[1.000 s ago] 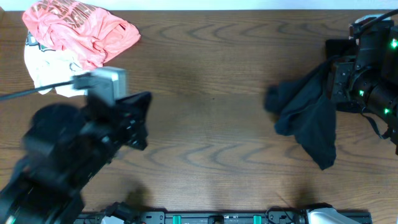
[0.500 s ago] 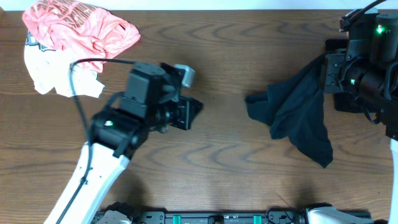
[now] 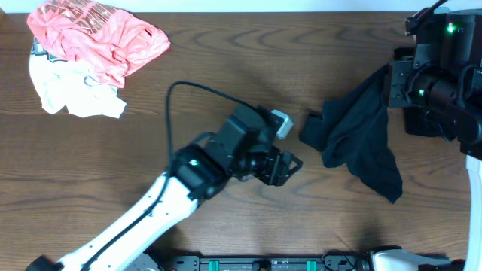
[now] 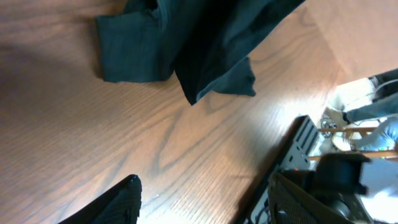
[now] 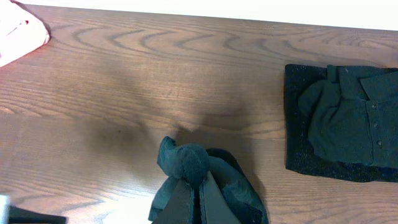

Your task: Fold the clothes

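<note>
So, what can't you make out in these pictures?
- Overhead: the right arm hides its own right tool and most of the folded black stack.
- Overhead: the coral-pink shirt covers part of the white garment.
- Left wrist: the top edge cuts off the black garment; the bottom edge cuts off the left tool at its fingertips.

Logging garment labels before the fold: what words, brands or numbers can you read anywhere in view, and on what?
No text can be read in any view.
The coral-pink shirt carries a pale print near its top edge: too blurred to read.
The black garment, the white garment and the folded black stack show no lettering.
</note>
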Action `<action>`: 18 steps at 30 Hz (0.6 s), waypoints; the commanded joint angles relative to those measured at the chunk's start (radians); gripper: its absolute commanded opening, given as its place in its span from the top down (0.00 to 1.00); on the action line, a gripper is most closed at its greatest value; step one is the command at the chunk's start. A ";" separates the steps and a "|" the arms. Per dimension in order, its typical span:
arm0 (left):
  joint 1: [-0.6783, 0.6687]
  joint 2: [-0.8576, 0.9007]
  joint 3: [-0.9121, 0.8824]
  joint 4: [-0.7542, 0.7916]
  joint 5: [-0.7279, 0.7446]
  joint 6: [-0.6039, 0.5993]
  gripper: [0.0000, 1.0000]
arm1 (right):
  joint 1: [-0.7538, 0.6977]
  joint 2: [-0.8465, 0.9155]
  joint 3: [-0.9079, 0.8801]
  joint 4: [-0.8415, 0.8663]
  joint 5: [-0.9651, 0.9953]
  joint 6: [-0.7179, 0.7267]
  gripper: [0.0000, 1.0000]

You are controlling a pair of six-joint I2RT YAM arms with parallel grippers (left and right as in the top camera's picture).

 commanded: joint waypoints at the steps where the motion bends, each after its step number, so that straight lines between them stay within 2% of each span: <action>1: -0.047 0.063 -0.008 0.057 -0.105 -0.093 0.35 | -0.006 0.001 0.014 0.000 0.010 -0.016 0.99; 5: -0.108 0.164 -0.008 0.203 -0.127 -0.123 0.35 | -0.006 0.001 0.014 -0.001 0.010 -0.016 0.99; 11: -0.173 0.308 -0.008 0.390 -0.282 -0.134 0.35 | -0.006 0.001 0.014 -0.011 0.010 -0.027 0.99; 18: -0.175 0.397 -0.008 0.521 -0.294 -0.133 0.35 | -0.006 0.001 0.014 -0.014 0.010 -0.034 0.99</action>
